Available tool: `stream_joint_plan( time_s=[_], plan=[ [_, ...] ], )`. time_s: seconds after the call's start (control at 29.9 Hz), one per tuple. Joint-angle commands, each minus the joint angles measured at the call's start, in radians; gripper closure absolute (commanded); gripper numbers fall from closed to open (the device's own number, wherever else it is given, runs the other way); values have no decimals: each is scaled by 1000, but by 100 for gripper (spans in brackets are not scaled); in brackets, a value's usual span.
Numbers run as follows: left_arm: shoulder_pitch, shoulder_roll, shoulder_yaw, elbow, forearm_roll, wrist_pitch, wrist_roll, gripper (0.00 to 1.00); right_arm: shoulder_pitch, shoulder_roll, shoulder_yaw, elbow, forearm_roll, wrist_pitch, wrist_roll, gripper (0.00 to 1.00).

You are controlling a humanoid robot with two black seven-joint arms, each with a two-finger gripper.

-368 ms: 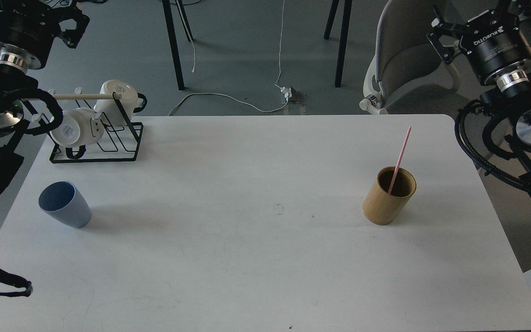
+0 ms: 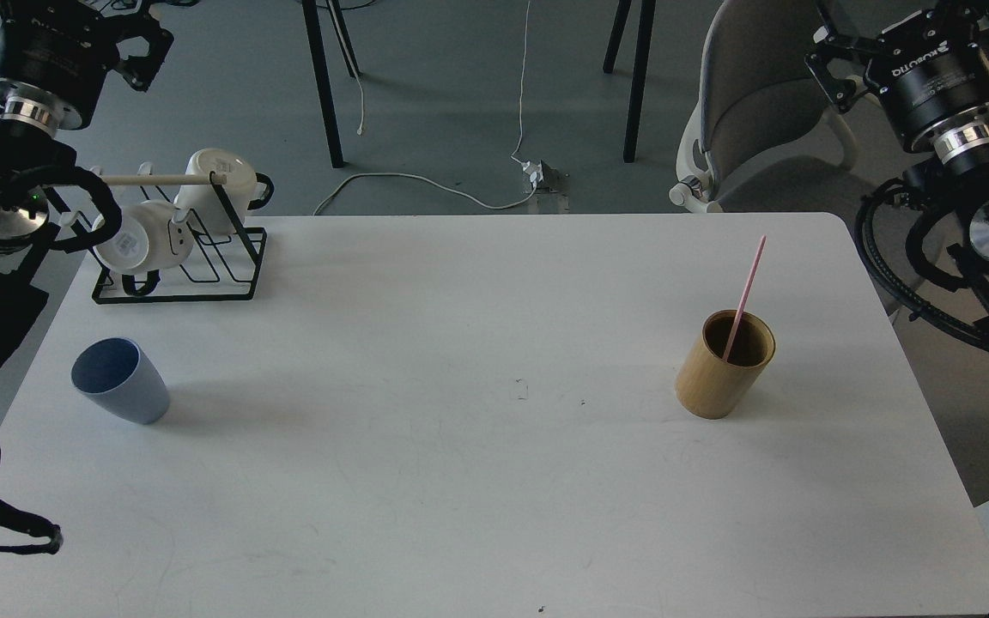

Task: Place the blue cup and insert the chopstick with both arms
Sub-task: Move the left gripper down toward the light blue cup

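The blue cup stands upright near the left edge of the white table. The pink chopstick leans in a tan bamboo cylinder at the right of the table. My left gripper is high at the top left, above the floor behind the table and far from the cup. My right gripper is high at the top right, beyond the table's corner and far from the chopstick. Both grippers point away, with their fingertips cut off by the top edge. Neither visibly holds anything.
A black wire rack with two white mugs and a pale wooden rod stands at the table's back left. A grey chair stands behind the back right corner. Table legs and a white cable are on the floor behind.
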Motion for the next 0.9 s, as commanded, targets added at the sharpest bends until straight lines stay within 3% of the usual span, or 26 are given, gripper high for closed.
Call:
stream_joint_plan(
  time_s=[0.0, 0.1, 0.3, 0.47, 0.87],
  plan=[
    [8, 121, 129, -137, 27, 0, -5, 0, 1, 0, -3, 0, 0, -1, 0, 1],
    [7, 229, 198, -292, 114, 0, -8, 0, 2, 0, 1, -3, 0, 1, -1, 1],
    [11, 396, 206, -438, 612, 0, -7, 1, 4, 0, 7, -11, 0, 7, 2, 1],
    [27, 491, 229, -465, 1044, 0, -14, 1, 4, -2, 7, -18, -2, 8, 3, 1],
    [117, 645, 301, -502, 1311, 0, -36, 4, 28, -8, 9, -25, -2, 13, 3, 1]
  ],
)
